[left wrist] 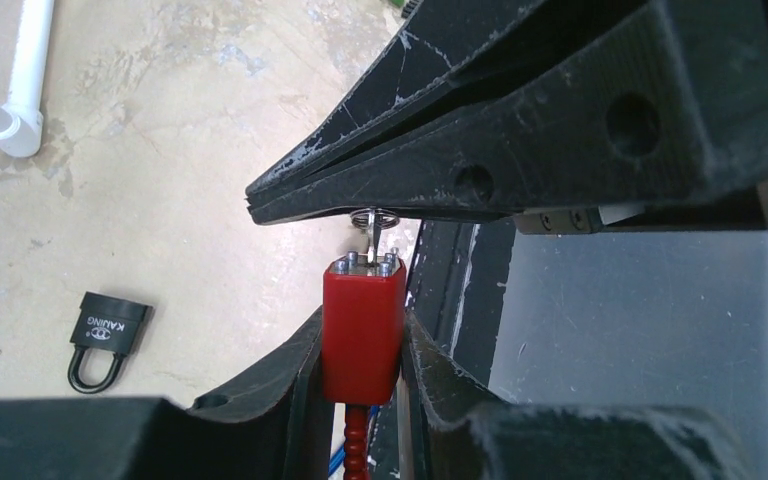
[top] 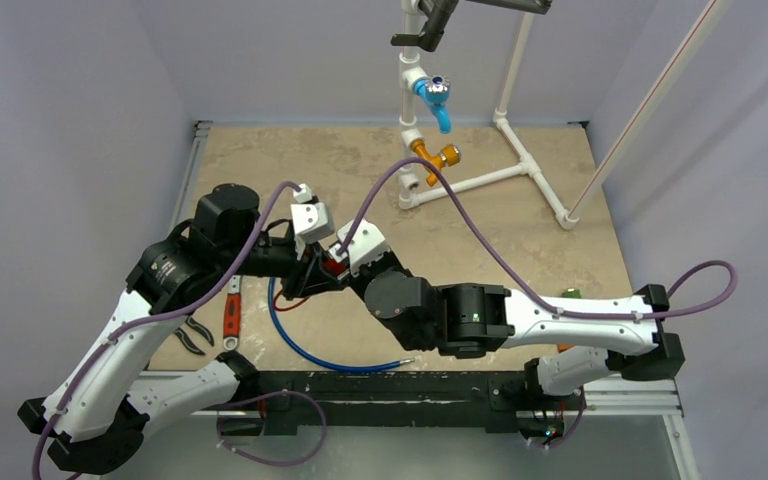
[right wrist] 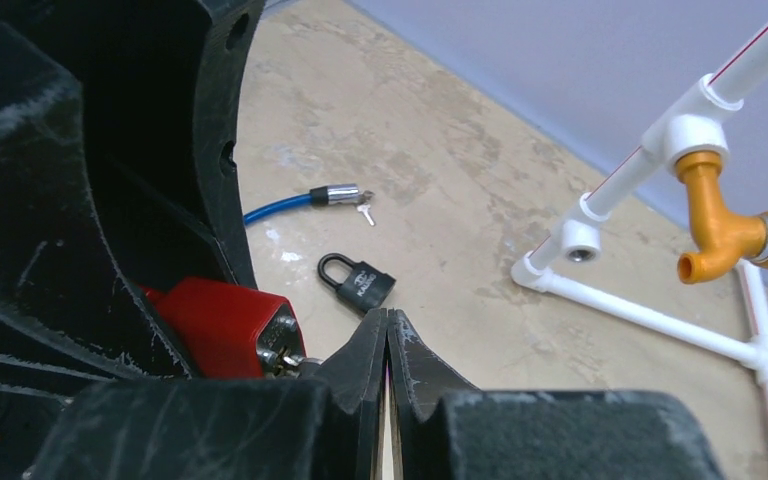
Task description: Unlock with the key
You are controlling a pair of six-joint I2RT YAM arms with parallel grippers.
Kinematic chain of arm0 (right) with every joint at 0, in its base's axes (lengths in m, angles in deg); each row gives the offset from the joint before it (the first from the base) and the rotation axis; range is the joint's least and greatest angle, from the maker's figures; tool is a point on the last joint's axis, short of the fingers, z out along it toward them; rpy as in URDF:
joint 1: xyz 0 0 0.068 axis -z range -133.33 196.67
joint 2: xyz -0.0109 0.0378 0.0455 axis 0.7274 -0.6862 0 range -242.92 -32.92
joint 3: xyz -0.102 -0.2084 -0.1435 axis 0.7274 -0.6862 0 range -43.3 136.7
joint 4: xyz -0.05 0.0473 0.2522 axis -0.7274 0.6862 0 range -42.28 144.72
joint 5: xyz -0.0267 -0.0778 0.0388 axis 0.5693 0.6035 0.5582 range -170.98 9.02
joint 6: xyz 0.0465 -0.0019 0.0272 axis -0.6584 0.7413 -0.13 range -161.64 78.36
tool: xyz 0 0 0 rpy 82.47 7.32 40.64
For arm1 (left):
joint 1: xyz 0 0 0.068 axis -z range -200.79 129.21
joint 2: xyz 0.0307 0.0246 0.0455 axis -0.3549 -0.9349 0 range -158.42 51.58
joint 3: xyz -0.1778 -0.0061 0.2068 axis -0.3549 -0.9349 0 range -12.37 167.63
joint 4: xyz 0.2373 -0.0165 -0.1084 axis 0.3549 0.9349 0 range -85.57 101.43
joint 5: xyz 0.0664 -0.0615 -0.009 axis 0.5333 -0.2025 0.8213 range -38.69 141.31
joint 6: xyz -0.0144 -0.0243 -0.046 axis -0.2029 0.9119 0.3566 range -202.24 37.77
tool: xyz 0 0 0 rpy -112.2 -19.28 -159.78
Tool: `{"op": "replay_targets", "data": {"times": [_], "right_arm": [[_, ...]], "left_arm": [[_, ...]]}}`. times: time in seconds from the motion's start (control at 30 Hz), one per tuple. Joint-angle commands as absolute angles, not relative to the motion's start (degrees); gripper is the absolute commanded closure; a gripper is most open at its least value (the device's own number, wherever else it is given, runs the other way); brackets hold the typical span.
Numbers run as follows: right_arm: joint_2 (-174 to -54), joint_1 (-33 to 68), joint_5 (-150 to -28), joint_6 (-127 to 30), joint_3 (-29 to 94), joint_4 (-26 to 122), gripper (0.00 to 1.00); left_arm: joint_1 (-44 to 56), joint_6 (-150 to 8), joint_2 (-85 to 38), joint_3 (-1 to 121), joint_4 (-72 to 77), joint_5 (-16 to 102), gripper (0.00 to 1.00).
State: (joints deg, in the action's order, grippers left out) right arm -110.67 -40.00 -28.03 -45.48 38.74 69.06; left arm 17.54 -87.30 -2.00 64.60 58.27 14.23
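Note:
My left gripper (left wrist: 360,335) is shut on a red lock (left wrist: 362,330), holding its body by the sides, keyhole end up and its red cable (left wrist: 357,440) hanging below. A small silver key (left wrist: 371,235) with a wire ring stands in the keyhole. My right gripper (right wrist: 387,318) hangs right over it, jaws shut tight with nothing showing between them. The key's head (right wrist: 295,357) lies against the outer side of one finger. In the top view both grippers meet at the red lock (top: 335,266) near the table's left middle.
A black padlock (right wrist: 358,283) lies on the table with a loose key (right wrist: 365,212) and a blue cable (right wrist: 280,207) beyond it. Pliers (top: 195,335) and an orange-handled tool (top: 231,315) lie at the left. A white pipe frame (top: 500,170) with blue (top: 435,100) and orange (top: 435,155) taps stands at the back.

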Motion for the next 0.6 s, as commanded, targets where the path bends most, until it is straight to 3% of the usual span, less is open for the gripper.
{"op": "replay_targets", "data": {"times": [0.0, 0.33, 0.57], "right_arm": [[-112.87, -42.25, -23.56, -42.66, 41.59, 64.57, 1.00], [-117.52, -45.47, -24.58, -43.21, 42.10, 57.54, 1.00], [-116.67, -46.89, -32.42, -44.31, 40.25, 53.33, 1.00]], "left_arm": [[17.79, -85.80, -1.71, 65.62, 54.29, 12.76, 1.00], [17.82, -84.12, -2.34, 67.13, 52.94, 11.41, 1.00], [17.79, -85.58, -2.64, 67.83, 52.56, 12.67, 1.00]]}}
